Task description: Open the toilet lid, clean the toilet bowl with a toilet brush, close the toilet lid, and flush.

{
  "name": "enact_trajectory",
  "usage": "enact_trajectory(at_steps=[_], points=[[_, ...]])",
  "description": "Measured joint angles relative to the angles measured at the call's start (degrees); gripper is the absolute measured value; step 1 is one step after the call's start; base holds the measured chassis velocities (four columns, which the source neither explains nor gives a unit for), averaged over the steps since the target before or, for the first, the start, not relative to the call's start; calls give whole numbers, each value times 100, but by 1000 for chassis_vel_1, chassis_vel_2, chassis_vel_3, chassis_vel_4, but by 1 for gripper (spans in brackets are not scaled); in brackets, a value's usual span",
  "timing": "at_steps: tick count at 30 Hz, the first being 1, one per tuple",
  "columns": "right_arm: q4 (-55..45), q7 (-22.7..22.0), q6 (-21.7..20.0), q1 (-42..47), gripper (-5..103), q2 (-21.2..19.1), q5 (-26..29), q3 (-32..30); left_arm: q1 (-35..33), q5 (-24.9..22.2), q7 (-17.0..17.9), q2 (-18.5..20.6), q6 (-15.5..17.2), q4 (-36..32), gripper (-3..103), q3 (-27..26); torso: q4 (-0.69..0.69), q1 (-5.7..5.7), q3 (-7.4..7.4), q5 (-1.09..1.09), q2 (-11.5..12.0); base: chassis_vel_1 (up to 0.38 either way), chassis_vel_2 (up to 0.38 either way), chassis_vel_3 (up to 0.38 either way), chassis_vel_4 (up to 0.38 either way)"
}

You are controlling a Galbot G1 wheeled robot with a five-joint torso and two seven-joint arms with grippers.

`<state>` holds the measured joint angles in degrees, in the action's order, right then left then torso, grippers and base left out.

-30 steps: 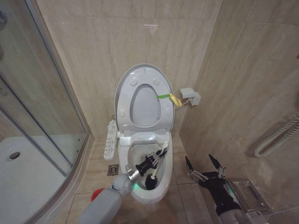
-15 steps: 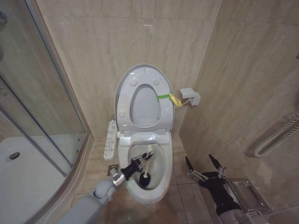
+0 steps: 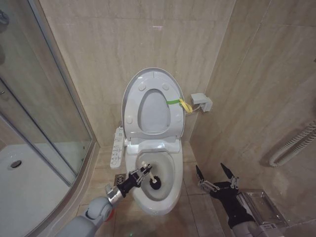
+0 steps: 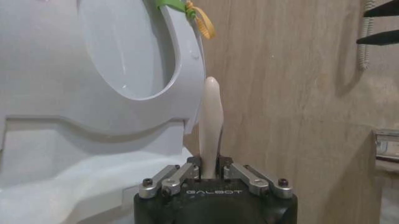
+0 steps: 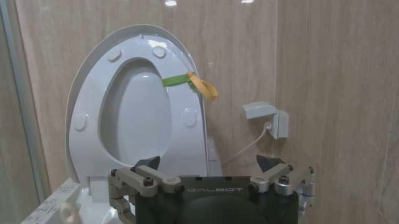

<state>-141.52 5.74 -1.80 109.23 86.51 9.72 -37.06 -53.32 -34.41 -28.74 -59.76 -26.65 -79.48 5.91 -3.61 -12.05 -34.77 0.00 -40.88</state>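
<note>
The brush (image 3: 148, 176) is pinched by the left gripper (image 3: 139, 176), head low in the bowl (image 3: 170, 197) near the middle. The right gripper (image 3: 215, 177) is parked, fingers wide. The rim could be clipped and water splashed.

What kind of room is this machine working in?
Most likely a small home or hotel bathroom. A toilet bowl stands against tiled walls with its toilet lid raised, a glass shower enclosure is beside it, and the left tool holds a toilet brush in the bowl.
</note>
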Motion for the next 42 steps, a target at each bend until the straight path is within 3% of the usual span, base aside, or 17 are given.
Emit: enact_trajectory(at_steps=[9, 21, 31, 42], points=[[0, 0, 0, 0, 100, 0, 0, 0, 517, -14, -93, -503, -97, 677, 16, 36, 0, 0, 0, 0, 0, 0, 0, 0, 0], [0, 0, 0, 0, 100, 0, 0, 0, 1299, -157, -42, -676, -50, 966, 16, 475, 2, -1, 0, 2, 0, 0, 0, 0, 0], [0, 0, 0, 0, 100, 0, 0, 0, 1641, -130, -57, -1079, -55, 1423, 16, 1038, 1, -1, 0, 1, 1, 0, 0, 0, 0], [0, 0, 0, 0, 100, 0, 0, 0, 1783, -10, -284, -1460, -217, 2155, 16, 1190, 1, 0, 0, 1, 1, 0, 0, 0, 0]])
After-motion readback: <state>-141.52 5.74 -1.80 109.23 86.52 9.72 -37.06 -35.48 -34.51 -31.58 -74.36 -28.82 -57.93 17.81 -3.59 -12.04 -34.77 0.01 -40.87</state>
